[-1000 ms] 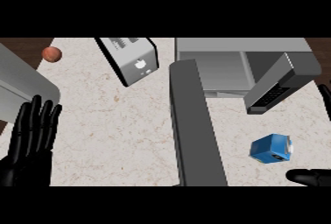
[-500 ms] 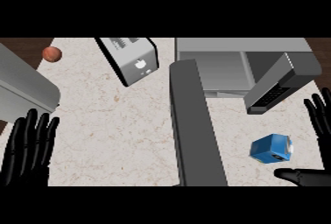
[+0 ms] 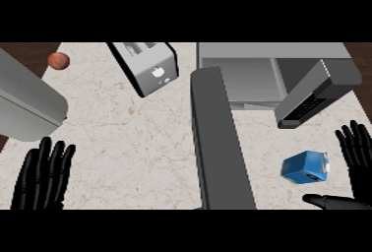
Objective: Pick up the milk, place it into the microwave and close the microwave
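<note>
Blue milk (image 3: 306,167) on the surface (image 3: 145,142), right robot hand (image 3: 357,150) spread just beside it, left robot hand (image 3: 45,176) spread well left, microwave (image 3: 247,78) open behind.

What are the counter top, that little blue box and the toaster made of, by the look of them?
Counter top: pale beige with brown flecks, likely stone or a laminate imitating it. Blue box: flat-sided carton with a lighter printed panel, probably coated cardboard. Toaster: even silver-grey, looks like matte metal, though painted plastic is possible.
</note>
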`<state>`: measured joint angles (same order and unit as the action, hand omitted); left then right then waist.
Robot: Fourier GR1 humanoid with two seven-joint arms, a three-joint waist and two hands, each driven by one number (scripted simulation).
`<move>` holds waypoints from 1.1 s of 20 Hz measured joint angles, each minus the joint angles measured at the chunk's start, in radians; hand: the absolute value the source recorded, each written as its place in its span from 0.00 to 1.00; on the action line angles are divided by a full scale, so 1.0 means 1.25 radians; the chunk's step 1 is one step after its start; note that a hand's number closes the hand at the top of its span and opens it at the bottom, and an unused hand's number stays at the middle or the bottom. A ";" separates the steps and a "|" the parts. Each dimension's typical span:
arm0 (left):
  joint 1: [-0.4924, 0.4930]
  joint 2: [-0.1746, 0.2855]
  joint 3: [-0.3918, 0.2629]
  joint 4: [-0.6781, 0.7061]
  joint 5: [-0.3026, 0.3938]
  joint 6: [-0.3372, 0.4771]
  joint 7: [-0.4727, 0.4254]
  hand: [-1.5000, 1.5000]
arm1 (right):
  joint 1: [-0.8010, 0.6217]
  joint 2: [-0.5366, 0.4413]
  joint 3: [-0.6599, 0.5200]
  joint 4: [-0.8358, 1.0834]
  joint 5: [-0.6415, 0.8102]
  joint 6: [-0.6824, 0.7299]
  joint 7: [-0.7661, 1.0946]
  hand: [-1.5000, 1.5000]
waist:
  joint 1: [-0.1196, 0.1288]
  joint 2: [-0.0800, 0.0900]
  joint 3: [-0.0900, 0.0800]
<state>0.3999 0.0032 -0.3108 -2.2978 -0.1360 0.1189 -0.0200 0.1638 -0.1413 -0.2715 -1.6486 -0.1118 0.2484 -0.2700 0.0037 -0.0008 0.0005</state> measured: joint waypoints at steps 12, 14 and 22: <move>0.007 0.023 0.020 -0.018 0.031 -0.004 0.007 0.00 | -0.057 -0.018 -0.037 0.320 0.054 0.022 -0.231 0.00 | 0.001 0.000 0.000; 0.022 0.021 0.003 -0.027 0.017 0.001 0.003 0.00 | -0.069 -0.028 -0.047 0.363 0.044 0.040 -0.255 0.00 | 0.001 0.000 0.000; 0.075 0.036 -0.021 -0.041 0.006 0.007 -0.028 0.00 | -0.172 -0.057 -0.061 0.631 0.079 0.033 -0.412 0.00 | 0.004 0.001 0.000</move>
<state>0.4935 0.0477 -0.3375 -2.3486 -0.1280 0.1272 -0.0547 -0.0515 -0.2123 -0.3480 -0.8597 -0.0132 0.2891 -0.7851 0.0093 0.0000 0.0007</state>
